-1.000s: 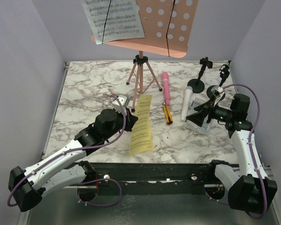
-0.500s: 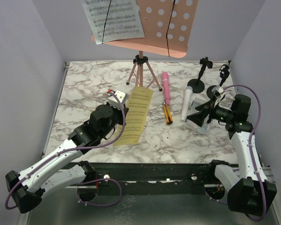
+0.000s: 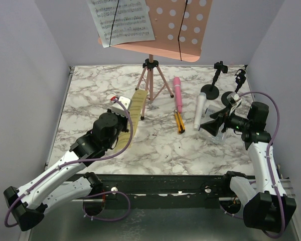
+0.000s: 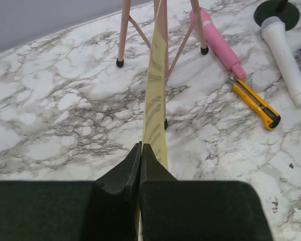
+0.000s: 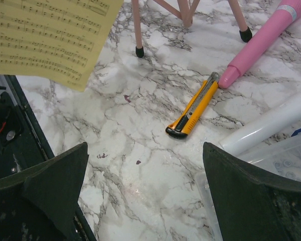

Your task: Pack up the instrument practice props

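My left gripper (image 3: 125,116) (image 4: 141,148) is shut on the near edge of a yellow sheet-music page (image 3: 134,106) (image 4: 155,95). The page is lifted off the table and stands edge-on just left of the pink tripod (image 3: 150,83) (image 4: 163,30). The tripod carries the pink perforated music rack (image 3: 183,30), with a white music page (image 3: 123,20) on it. A pink microphone (image 3: 178,94) (image 5: 266,40) and a white microphone (image 3: 200,111) (image 4: 286,57) lie right of the tripod. Two black round-based mounts (image 3: 211,89) (image 3: 228,98) stand at the back right. My right gripper (image 3: 210,125) (image 5: 145,165) is open and empty over a clear plastic box.
A yellow-and-black cutter (image 3: 179,122) (image 5: 193,108) lies at the near end of the pink microphone. A clear plastic box (image 3: 220,134) (image 5: 271,165) sits under my right gripper's right finger. Grey walls close in the table on three sides.
My left gripper has carried the yellow page up and to the back left and turned it from flat to edge-on. The right arm has stayed still.
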`<action>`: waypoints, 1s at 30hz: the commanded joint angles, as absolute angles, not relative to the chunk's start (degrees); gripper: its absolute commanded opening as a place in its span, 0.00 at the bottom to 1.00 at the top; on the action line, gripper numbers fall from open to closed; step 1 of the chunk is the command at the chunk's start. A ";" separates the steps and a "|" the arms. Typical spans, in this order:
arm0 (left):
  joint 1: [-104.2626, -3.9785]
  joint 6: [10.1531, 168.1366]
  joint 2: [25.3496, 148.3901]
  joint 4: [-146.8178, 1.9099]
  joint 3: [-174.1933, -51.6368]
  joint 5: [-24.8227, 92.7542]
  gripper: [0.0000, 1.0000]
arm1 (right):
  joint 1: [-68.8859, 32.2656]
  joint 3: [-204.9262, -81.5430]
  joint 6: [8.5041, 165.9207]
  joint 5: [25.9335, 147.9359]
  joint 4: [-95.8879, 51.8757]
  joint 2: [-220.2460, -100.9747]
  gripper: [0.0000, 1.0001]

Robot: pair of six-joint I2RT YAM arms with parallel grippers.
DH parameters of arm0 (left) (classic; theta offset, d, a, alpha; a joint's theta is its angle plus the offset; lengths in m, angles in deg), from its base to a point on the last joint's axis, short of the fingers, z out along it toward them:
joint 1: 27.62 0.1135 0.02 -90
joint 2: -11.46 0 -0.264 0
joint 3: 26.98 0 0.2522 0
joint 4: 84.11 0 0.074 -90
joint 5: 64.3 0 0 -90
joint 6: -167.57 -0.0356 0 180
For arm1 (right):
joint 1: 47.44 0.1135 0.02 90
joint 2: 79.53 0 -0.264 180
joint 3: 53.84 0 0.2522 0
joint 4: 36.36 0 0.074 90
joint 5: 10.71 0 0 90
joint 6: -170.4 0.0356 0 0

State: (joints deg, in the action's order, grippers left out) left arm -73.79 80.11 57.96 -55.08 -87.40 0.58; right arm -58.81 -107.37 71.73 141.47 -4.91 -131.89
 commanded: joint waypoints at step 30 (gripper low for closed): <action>-43.39 77.30 69.38 -66.03 -92.84 10.70 0.00 | -59.12 -106.11 69.41 138.81 -3.70 -128.45 1.00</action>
